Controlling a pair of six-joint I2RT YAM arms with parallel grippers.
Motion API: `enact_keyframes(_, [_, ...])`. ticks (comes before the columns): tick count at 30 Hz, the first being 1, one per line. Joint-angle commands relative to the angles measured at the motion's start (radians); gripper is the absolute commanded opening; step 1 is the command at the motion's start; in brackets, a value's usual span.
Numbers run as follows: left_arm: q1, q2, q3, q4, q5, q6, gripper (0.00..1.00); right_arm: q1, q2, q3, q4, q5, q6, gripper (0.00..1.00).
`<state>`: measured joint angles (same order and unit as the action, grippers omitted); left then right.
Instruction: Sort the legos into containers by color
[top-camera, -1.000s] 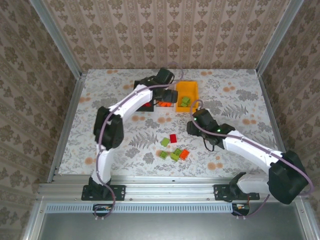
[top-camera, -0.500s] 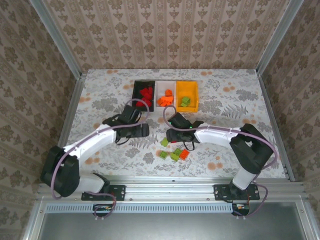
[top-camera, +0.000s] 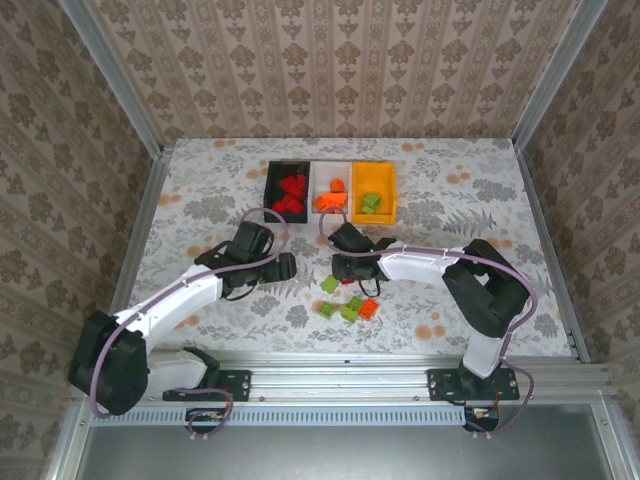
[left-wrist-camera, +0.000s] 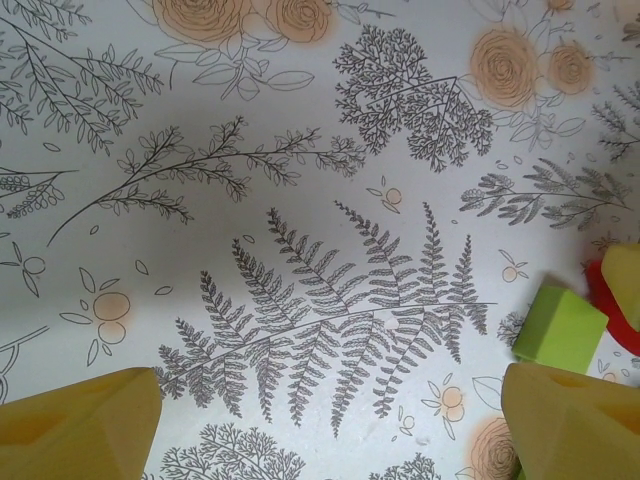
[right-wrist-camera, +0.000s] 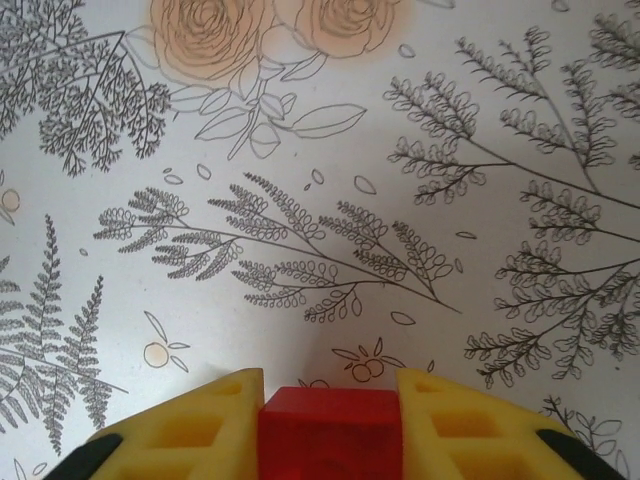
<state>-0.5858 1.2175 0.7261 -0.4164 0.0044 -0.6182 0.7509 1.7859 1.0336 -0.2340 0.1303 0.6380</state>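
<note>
Step in hand: pick-up of a red brick (right-wrist-camera: 330, 432) by the right gripper (right-wrist-camera: 330, 395). To my eye the grasp is made and the carry has not begun.
Right gripper: narrowed onto the red brick, with a yellow finger against each side of it, low over the flowered table (right-wrist-camera: 300, 200).
Left gripper (left-wrist-camera: 330, 385): spread wide, with nothing between its fingers and only bare patterned cloth below.
Beside the left gripper: one green brick (left-wrist-camera: 560, 328) just ahead of its right finger, off to the side of the gap rather than inside it. A sliver of red and yellow lies past that, too cropped to name.
Loose bricks (top-camera: 348, 306): a small cluster of green ones and one orange, just behind the right gripper on its base side.
Containers: black bin (top-camera: 270, 188) holding red bricks, white bin (top-camera: 325, 175) holding orange, yellow-orange bin (top-camera: 372, 177) holding green. They stand in a row ahead of both grippers, apart from them.
Next move, as I judge it: lift the red brick straight up clear of the cluster, carry it forward and to the left past the white bin, and open only once squarely over the black bin.
Left arm's likely job: draw back left toward its base, still open and empty.
Writing and brands: none that I can read, only ferns and roses printed on the cloth.
</note>
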Motion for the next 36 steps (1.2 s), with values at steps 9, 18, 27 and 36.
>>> enact_keyframes(9, [0.138,-0.136,-0.087,-0.031,0.016,-0.049,0.92,0.007,-0.013,0.289,-0.11,0.075,-0.084,0.27])
enact_keyframes(18, [0.193,-0.28,-0.177,-0.123,0.032,-0.081,0.92,-0.029,0.328,0.754,-0.073,0.041,-0.276,0.28])
enact_keyframes(27, [0.193,-0.426,-0.254,-0.172,0.06,-0.098,0.91,-0.061,0.664,1.285,-0.24,-0.073,-0.388,0.29])
enact_keyframes(36, [0.195,-0.488,-0.212,-0.233,0.082,-0.072,0.93,-0.06,0.727,1.495,-0.372,0.048,-0.365,0.58])
